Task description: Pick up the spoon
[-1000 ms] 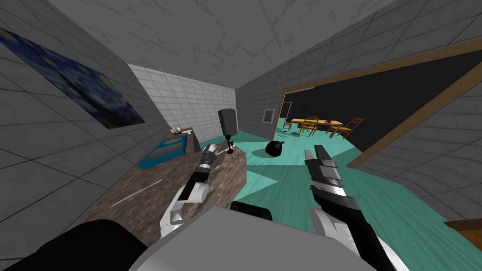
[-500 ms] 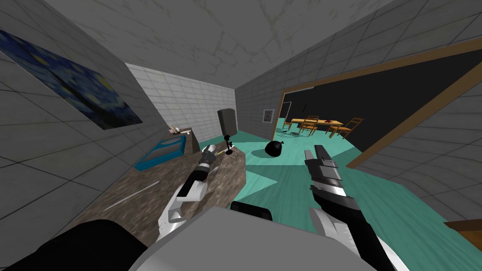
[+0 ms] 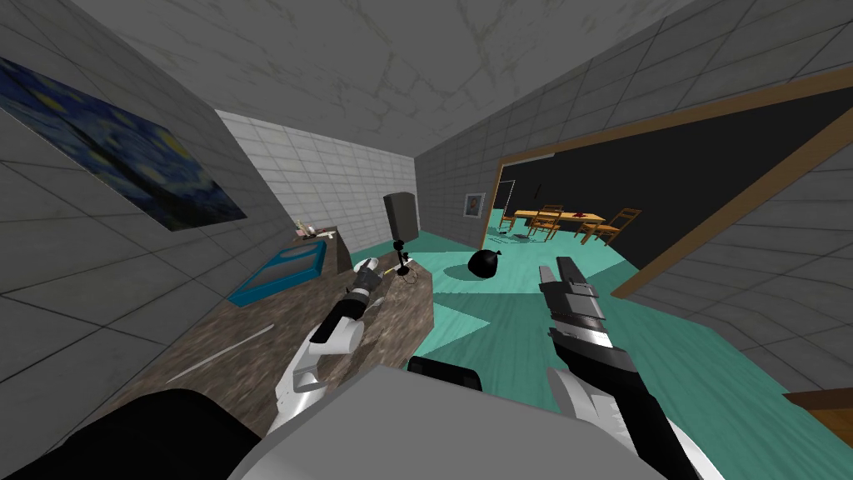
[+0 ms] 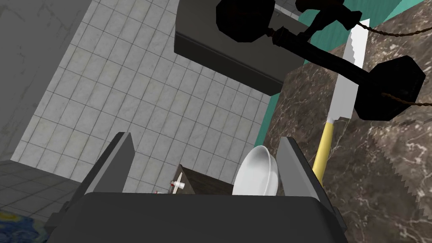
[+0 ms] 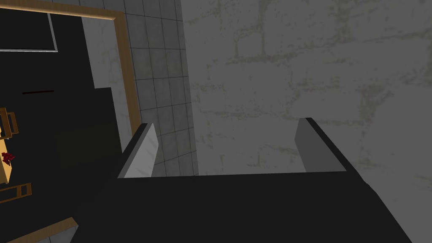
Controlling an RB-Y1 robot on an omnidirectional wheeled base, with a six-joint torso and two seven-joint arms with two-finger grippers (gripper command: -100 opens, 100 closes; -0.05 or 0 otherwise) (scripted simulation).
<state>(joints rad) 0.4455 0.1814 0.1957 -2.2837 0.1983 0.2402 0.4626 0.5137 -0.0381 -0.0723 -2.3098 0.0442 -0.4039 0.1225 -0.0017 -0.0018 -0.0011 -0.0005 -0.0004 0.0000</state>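
My left gripper [image 3: 366,268] reaches out over a brown marbled counter [image 3: 250,333] and stands open [image 4: 206,139]. Between its fingers, close against one finger [image 4: 293,164], a white hollow oval [image 4: 256,173] shows; it may be the spoon's bowl, I cannot tell. Just past that finger a knife with a yellow handle [image 4: 342,101] lies on the counter, partly under a black handset with a cord [image 4: 337,55]. My right gripper [image 3: 556,265] hangs open [image 5: 225,124] over the green floor, away from the counter.
A blue tray [image 3: 279,275] sits on the counter by the wall, and a long thin grey thing [image 3: 221,354] lies nearer me. A serrated blade [image 4: 400,168] lies beside the left gripper. A black bag [image 3: 485,262] is on the floor; a doorway [image 3: 633,192] opens onto a black area.
The whole head view has drifted slightly, so I have turned a little. My left gripper has edged further along the counter. The right arm is unchanged.
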